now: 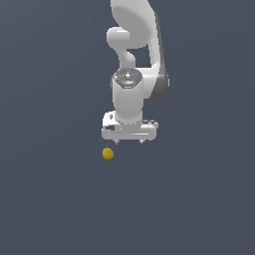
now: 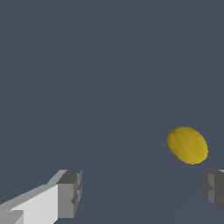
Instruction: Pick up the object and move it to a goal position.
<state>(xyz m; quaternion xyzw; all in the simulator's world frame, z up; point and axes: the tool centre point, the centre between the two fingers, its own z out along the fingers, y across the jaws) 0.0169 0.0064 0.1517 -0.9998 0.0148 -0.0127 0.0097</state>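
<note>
Fingers (image 2: 70, 192) of the gripper (image 1: 129, 141) are wide apart, holding nothing (ball (image 1: 108, 154) sits near); slide over it, then drop.

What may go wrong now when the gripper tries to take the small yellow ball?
1. The yellow ball is off-centre from the open gripper, toward the exterior view's left; a straight descent may miss it.
2. In the wrist view the ball lies close to one finger, which might knock the round ball so it rolls.
</note>
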